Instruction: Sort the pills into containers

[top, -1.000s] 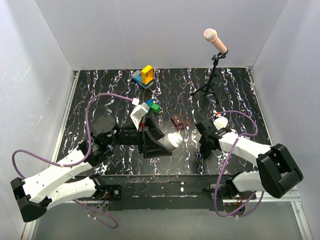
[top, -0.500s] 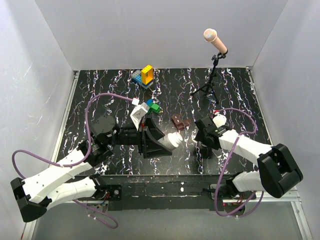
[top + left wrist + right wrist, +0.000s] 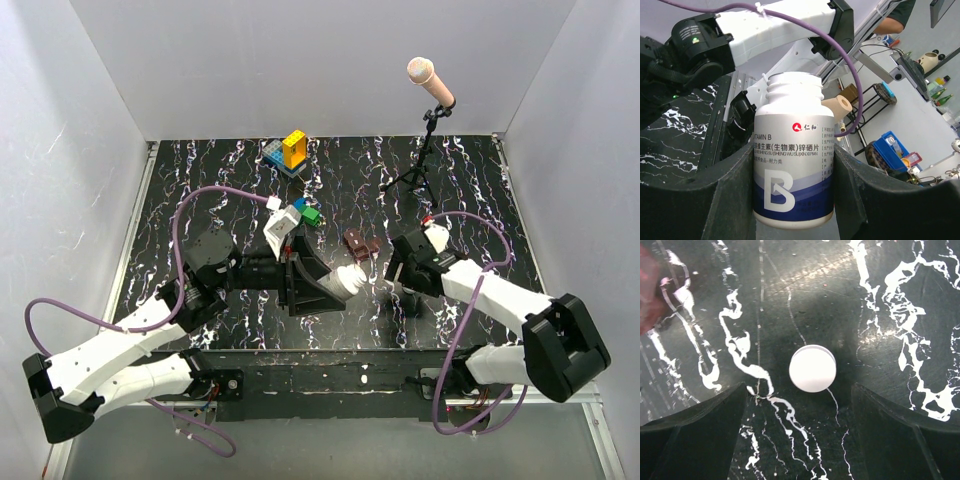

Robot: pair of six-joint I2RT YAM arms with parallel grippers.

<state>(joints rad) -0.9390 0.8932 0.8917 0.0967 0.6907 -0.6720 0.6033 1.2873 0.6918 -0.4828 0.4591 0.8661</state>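
Right claw (image 3: 799,407) hangs spread over the bottle's white cap (image 3: 812,368), so I judge I've just let go of it on the table. Next I leave it there and move the claw away. Left claw (image 3: 795,200) clamps the uncapped bottle (image 3: 790,150).

— Is there any writing to read?

— Only on the white bottle (image 3: 790,150) held between the fingers of the left gripper (image 3: 792,192). High on the label, a red mark sits beside "仁和". Towards the left finger it reads "VITAMIN B", with the first letter partly hidden.

— And lower down?

— A line of Chinese ending "(生物素)锌硒片", with the pinyin "(SHENG WU SU)XIN XI PIAN" under it. The blue band carries one large white "B". The column of print by the right finger is too small to read.
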